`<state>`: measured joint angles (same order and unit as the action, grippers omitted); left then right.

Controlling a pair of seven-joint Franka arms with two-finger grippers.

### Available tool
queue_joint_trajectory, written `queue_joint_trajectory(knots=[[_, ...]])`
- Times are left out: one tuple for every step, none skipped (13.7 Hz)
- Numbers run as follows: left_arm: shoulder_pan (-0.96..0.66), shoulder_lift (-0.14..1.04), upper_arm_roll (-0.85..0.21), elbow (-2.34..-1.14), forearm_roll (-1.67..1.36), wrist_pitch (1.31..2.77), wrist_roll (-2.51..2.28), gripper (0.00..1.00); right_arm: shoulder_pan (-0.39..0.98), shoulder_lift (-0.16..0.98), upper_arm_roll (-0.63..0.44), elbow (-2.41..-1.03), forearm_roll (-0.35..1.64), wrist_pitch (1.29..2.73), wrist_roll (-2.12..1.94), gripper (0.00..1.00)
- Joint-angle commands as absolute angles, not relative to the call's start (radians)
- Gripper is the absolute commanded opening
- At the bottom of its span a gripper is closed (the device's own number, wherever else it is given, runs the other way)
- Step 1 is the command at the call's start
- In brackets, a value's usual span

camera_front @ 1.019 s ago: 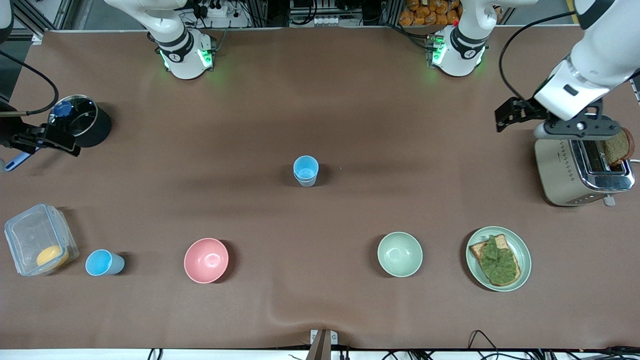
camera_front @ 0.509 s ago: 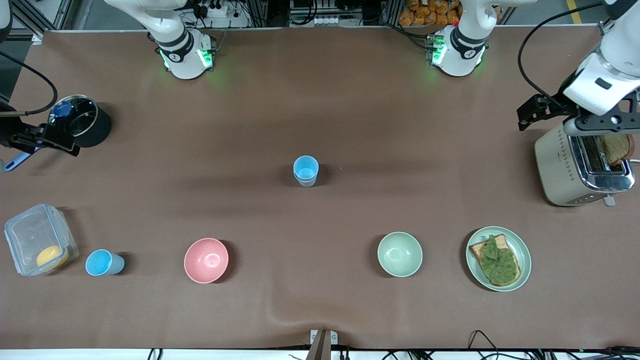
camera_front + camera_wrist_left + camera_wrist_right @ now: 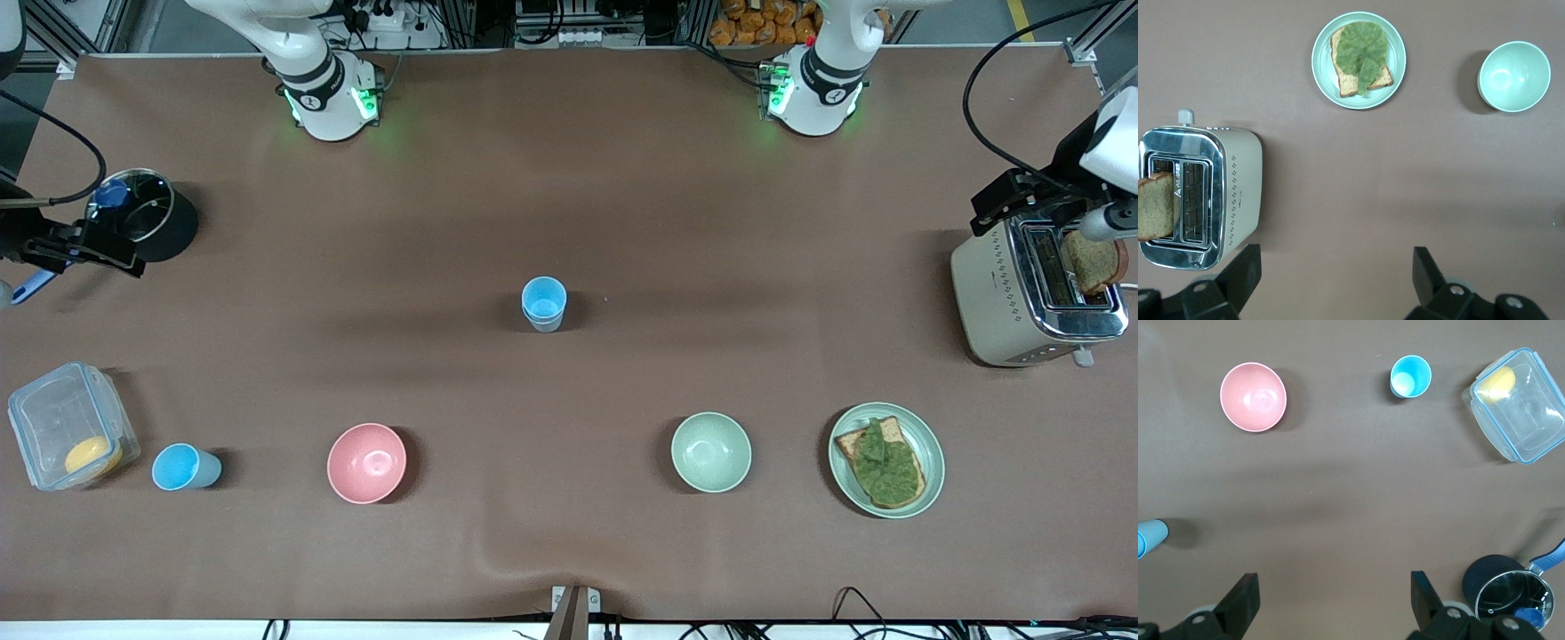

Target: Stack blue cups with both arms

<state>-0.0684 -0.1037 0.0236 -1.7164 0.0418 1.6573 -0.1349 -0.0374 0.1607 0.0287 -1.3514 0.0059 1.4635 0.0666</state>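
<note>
**Both end effectors wide open and empty at the table's ends; cups stacked at the middle**

The brown table (image 3: 622, 196) carries everything. The left arm (image 3: 1116, 133) reaches in at its own end, and the left end effector (image 3: 1335, 277) hangs over bare table just beside the toaster (image 3: 1031, 298); its fingers stand fully spread with nothing between them. A slice of bread (image 3: 1092, 262) sticks up from one toaster slot. Nearer the front camera than this end effector lie the plate (image 3: 929, 449) with toast and green leaf, and the pale green bowl (image 3: 710, 452), toward the table's middle.

The right end effector (image 3: 1335, 597) is up over the right arm's end of the table, close to the black pot (image 3: 156, 227), also spread wide and holding nothing. From it, nearer the front camera, sit the clear lidded box (image 3: 67, 427) with something yellow inside, the pink bowl (image 3: 366, 462) and a lone sky-blue cup (image 3: 182, 468), upright between box and bowl.

The stacked blue cups (image 3: 543, 304), the brighter one nested in the paler one, stand upright at the table's middle, well apart from both end effectors and roughly between them.
</note>
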Motion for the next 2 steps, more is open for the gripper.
queue_joint_trajectory(knots=[[-0.048, -0.094, 0.017, -1.687, 0.048, 1.623, -0.11, 1.0, -0.044, 0.146, 0.037, -1.367, 0.009, 1.459, 0.058, 1.0], [-0.048, -0.094, 0.017, -1.687, 0.046, 1.623, -0.109, 1.0, -0.044, 0.146, 0.037, -1.365, 0.009, 1.459, 0.058, 1.0]])
